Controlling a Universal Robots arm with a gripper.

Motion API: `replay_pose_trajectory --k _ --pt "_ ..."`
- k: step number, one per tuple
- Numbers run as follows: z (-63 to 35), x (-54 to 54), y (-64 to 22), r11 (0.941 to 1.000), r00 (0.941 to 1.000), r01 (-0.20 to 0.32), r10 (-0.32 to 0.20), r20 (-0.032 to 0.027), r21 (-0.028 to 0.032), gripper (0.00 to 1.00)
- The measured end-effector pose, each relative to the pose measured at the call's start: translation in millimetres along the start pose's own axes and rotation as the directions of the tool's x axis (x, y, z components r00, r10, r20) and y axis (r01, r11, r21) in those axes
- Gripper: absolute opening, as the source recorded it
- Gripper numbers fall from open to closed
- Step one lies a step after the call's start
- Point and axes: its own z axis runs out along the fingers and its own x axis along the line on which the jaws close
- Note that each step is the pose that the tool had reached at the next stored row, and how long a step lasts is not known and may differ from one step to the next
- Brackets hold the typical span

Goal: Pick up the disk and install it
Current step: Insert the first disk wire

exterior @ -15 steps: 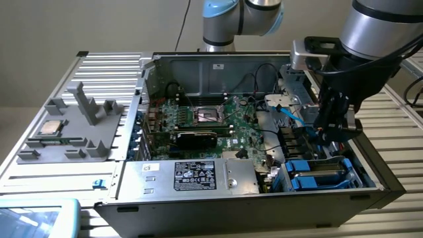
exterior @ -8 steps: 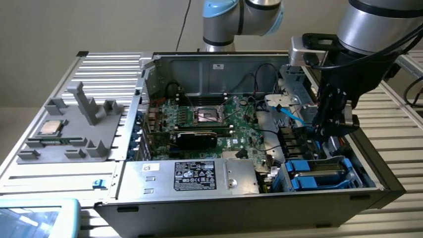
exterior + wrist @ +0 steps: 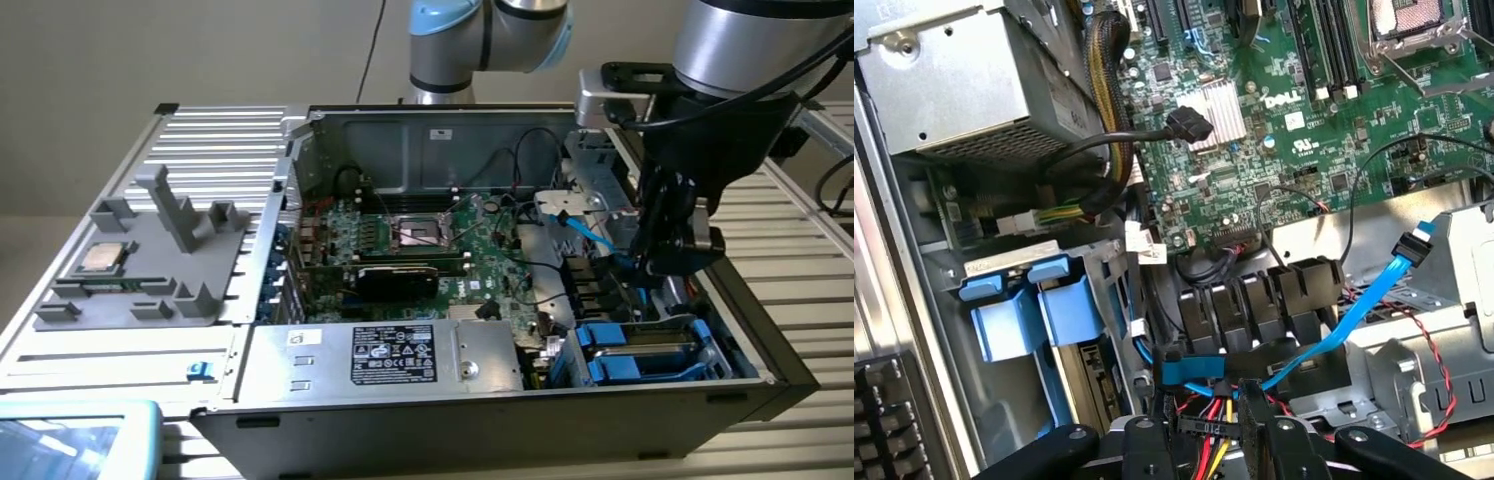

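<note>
While case (image 3: 534, 420) lies open, motherboard (image 3: 441, 250) inside, gripper (image 3: 647, 270) near blue-framed bay (image 3: 641, 352)

motherboard (image 3: 427, 245) in case (image 3: 400, 150); power supply (image 3: 287, 355) nearer camera; drive bay (image 3: 647, 352) at exterior view's right, gripper (image 3: 663, 262) above it; tray (image 3: 200, 300) outside case, exterior view's left.

You have a bare-metal case (image 3: 400, 150), smooth blue plastic brackets (image 3: 641, 352), a matt grey plastic holder (image 3: 174, 235), a matt black pincer (image 3: 654, 262).
</note>
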Motion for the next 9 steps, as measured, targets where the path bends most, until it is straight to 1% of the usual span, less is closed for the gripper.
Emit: replay_pose_trajectory --k 2,4,6,9 --pt "0.3 0.3 1.1 1.0 1.0 -0.004 0.004 -0.0036 0.004 0.36" --pt "1.7 0.7 2.6 0.9999 0.9999 -0.012 0.012 -0.0075 0.0103 0.36" --pt "2.7 0.9 3.8 0.9997 0.9997 -0.019 0.019 -0.0121 0.0148 0.36" --pt "3.8 1.4 5.8 0.9994 0.9994 -0.031 0.031 -0.0169 0.0172 0.36"
